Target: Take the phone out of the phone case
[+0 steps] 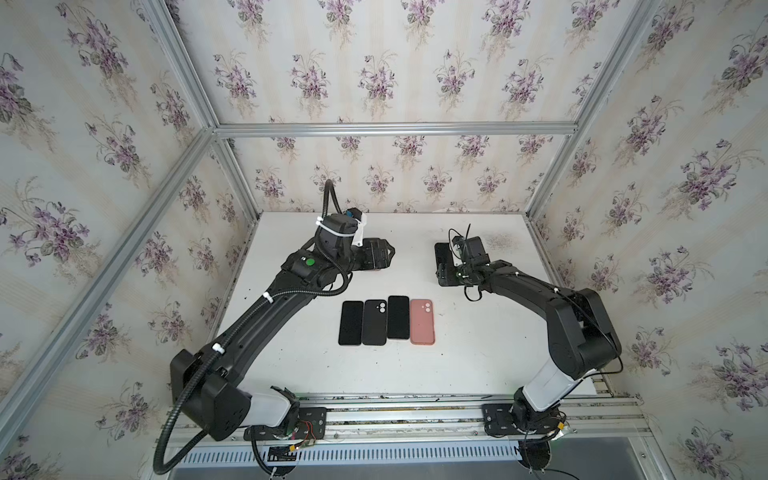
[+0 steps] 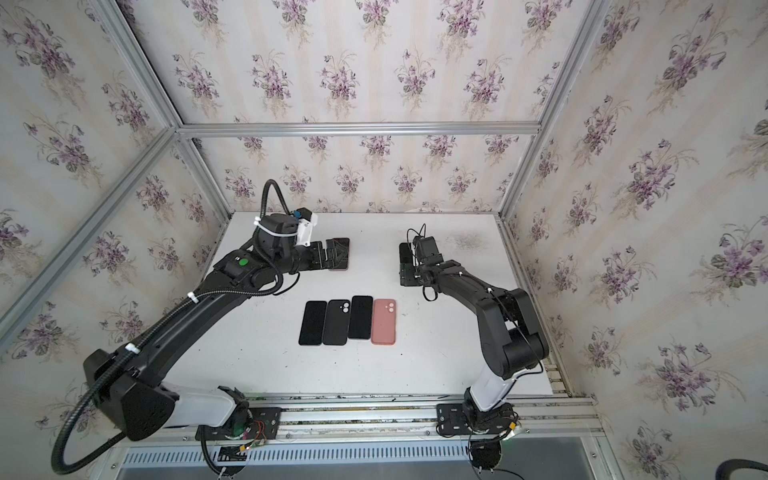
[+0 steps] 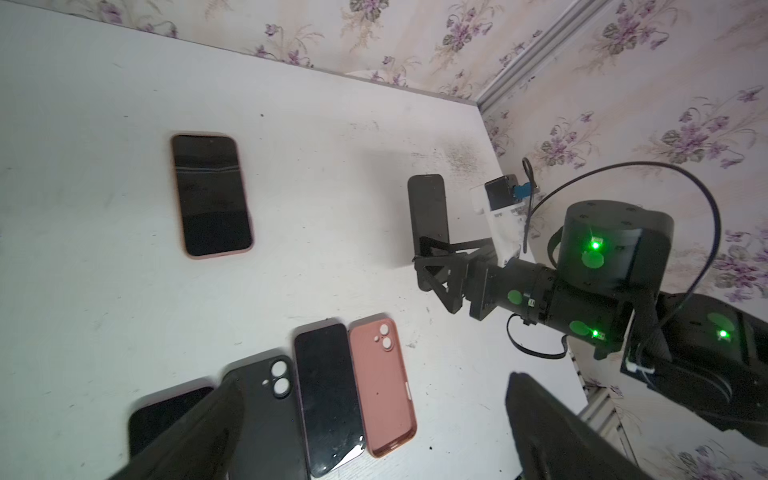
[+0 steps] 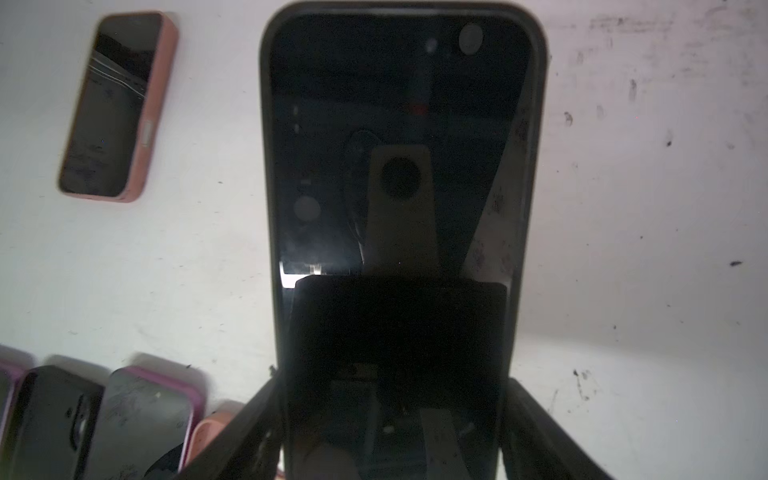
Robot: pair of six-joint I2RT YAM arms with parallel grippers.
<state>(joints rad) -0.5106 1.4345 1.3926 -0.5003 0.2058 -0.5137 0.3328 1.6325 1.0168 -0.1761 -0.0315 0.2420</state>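
Nearest the table's [image 1: 478, 353] front edge lay a bare phone [image 1: 351, 323], black case [image 1: 374, 323], second phone [image 1: 398, 318] and pink case [image 1: 422, 322]: two done, I judged. Toward the far edge, the right hand [image 3: 430, 268] gripped a black-cased phone [image 4: 399, 124]; the left hand [image 2: 334, 255] hung released over a pink-cased phone [image 3: 212, 195], both still cased.

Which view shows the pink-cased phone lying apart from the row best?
Left wrist: the black-screened phone in a pink case lies whole and unblocked. Right wrist shows it larger but slanted. In the top left view the left gripper mostly hides it, in the top right only partly.
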